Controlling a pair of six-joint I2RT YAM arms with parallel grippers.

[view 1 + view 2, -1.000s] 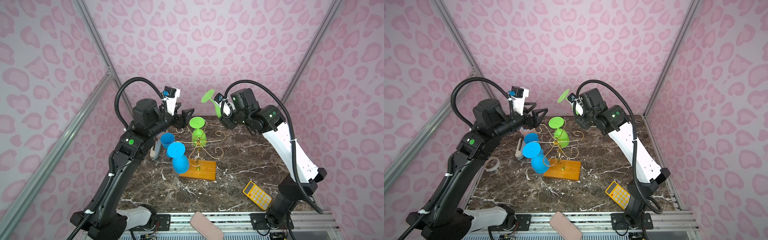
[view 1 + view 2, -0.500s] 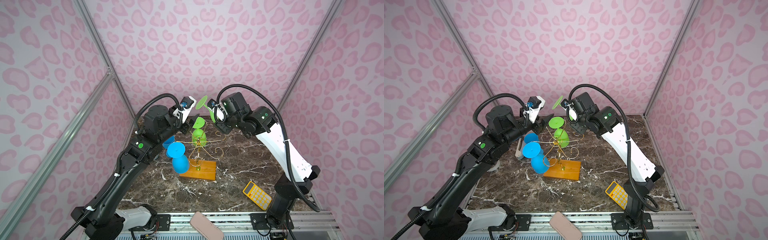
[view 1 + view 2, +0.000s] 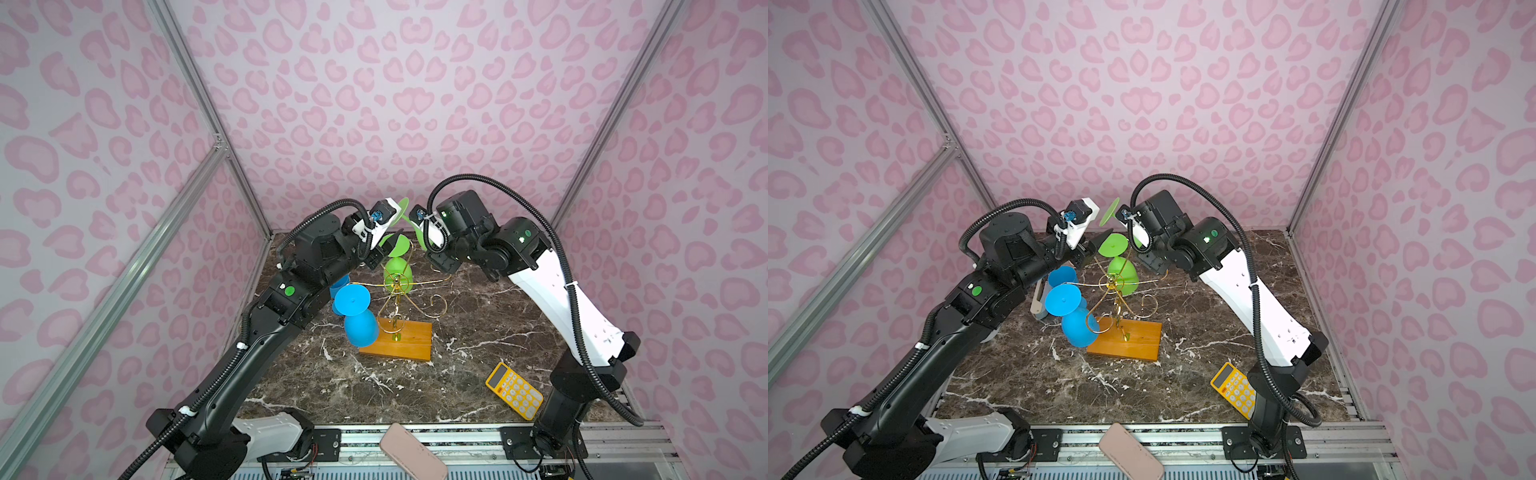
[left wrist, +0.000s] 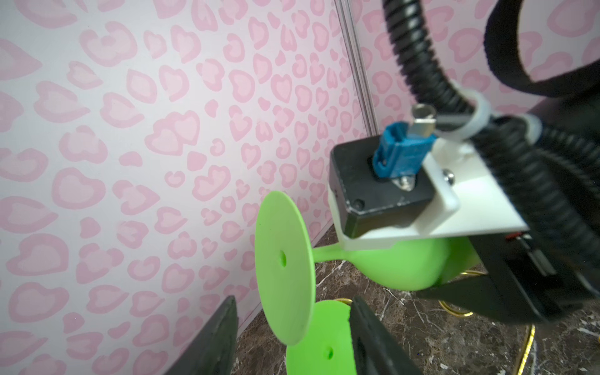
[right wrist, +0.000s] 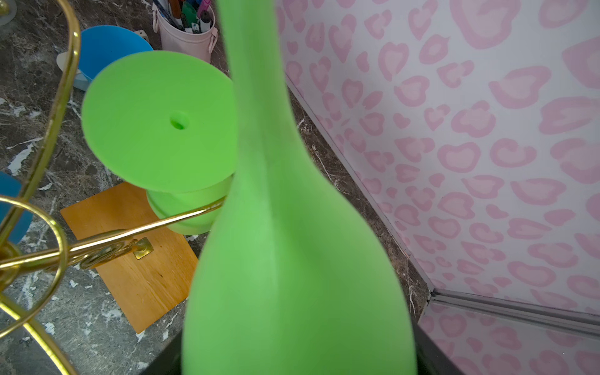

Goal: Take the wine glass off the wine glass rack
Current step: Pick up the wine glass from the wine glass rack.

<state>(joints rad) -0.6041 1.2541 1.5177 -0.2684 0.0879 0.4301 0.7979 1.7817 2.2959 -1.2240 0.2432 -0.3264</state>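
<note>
Right end effector clamped on the bowl of the green wine glass. The glass is off the wine glass rack, in the air above the back of the desk, stem about level, foot toward the left arm. Left end effector fingers apart, either side of that foot; no contact seen. Rack carries a second green glass and a blue glass, both hung bowl-down. Pink pen cup holds pens and markers. Inside of the held bowl not visible.

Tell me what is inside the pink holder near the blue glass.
Several pens and markers stand in the pink holder. Its wall hides their lower parts and the bottom.
</note>
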